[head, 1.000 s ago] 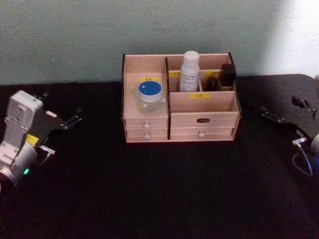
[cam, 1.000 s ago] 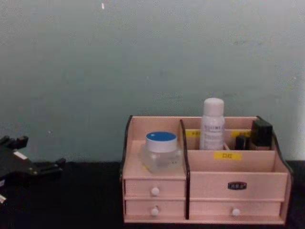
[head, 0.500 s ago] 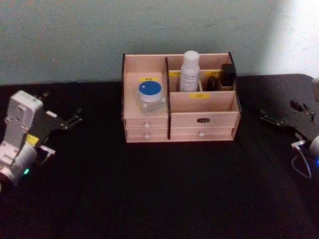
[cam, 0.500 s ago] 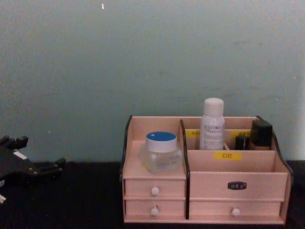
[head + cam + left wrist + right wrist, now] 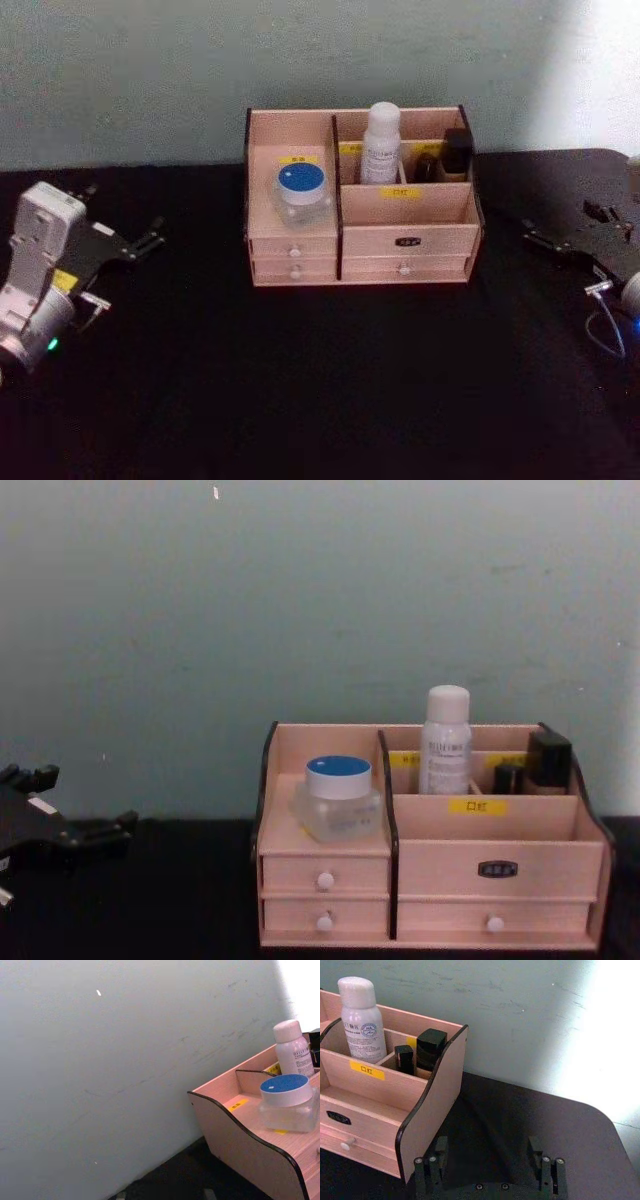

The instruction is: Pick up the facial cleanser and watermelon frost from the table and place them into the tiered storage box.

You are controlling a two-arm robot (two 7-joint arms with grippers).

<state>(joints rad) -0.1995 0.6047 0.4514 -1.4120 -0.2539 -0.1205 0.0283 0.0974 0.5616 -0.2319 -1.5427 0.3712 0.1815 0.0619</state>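
The tiered storage box [image 5: 405, 208] stands at the back middle of the black table. A clear jar with a blue lid [image 5: 301, 187] sits on its left step, also seen as the jar [image 5: 338, 795] from the chest. A white bottle [image 5: 380, 140] stands upright in a rear compartment, as does the bottle [image 5: 362, 1019]. I cannot tell which is the facial cleanser and which the watermelon frost. My left gripper [image 5: 122, 214] rests open and empty at the far left, well clear of the box. Off to the right of the box, my right gripper [image 5: 487, 1157] is open and empty.
Two small black containers [image 5: 423, 1048] stand in the box's rear right compartment. Two rows of white-knobbed drawers [image 5: 325, 881] face me. A pale wall runs close behind the box. Bare black tabletop [image 5: 330, 380] spreads in front.
The right gripper has stayed near the right edge of the head view. The left gripper has barely shifted. Box and contents are unmoved.
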